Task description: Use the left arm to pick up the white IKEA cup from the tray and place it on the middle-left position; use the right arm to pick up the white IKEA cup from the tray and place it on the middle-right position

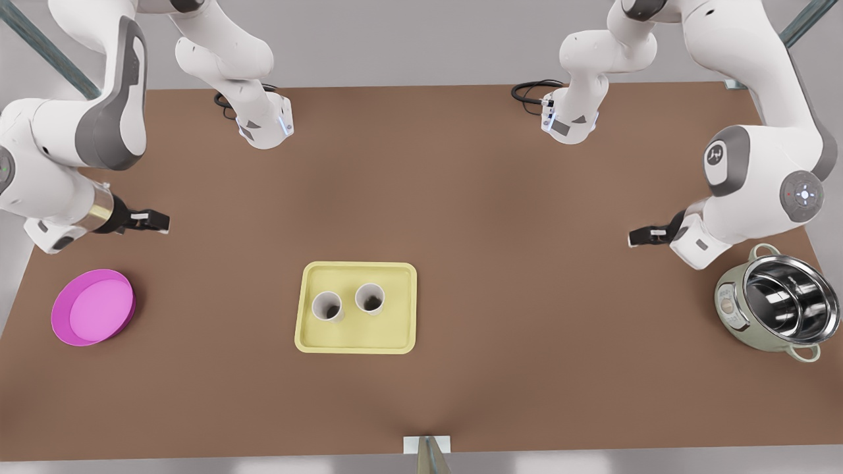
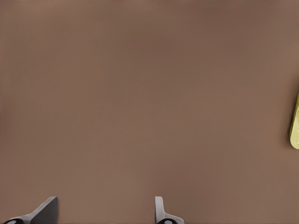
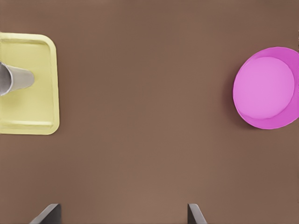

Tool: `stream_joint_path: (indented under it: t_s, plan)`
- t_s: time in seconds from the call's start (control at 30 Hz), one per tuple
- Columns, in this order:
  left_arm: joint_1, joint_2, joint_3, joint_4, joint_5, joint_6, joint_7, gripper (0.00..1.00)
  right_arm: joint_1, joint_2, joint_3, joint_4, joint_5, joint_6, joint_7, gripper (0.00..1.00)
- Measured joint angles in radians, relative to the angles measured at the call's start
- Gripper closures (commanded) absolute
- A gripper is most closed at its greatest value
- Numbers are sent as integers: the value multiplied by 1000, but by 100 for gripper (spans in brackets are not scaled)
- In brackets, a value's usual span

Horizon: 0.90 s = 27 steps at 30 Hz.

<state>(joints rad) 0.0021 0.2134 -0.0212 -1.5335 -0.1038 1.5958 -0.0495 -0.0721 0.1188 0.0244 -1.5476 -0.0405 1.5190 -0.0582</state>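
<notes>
Front view of a brown table (image 1: 461, 197). Two white cups (image 1: 327, 306) (image 1: 369, 298) stand upright side by side on the yellow tray (image 1: 395, 332) near the middle. The right claw (image 1: 158, 220) hovers above a pink plate (image 1: 93, 307), fingers wide apart. The left claw (image 1: 633, 237) hovers near a steel pot (image 1: 777, 299), also wide and holding nothing.

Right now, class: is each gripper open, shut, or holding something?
Left gripper, near the pot: open, holding nothing.
Right gripper, near the pink plate: open, holding nothing.
</notes>
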Motion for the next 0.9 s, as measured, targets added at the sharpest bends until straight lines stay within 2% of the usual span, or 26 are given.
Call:
stream_joint_path:
  t_s: [0.2,0.33,0.47,0.67,0.8,0.9]
  plan:
    - [-18,-8,-30,25,18,65,-35,0,-15,23,27,-9,2,106,-20,0]
    - [-73,-16,-49,28,40,56,-58,0,43,105,75,-33,3,184,-23,0]
    - [-84,-11,-53,29,48,64,-78,0,88,210,88,-48,22,275,-22,0]
    - [-313,205,-52,156,74,130,-168,0,181,410,90,-49,39,453,-2,0]
    - [-446,376,-51,298,109,203,-271,0,233,460,97,-45,37,553,21,0]
    - [-552,453,-49,342,156,259,-364,0,254,488,114,-38,38,610,39,0]
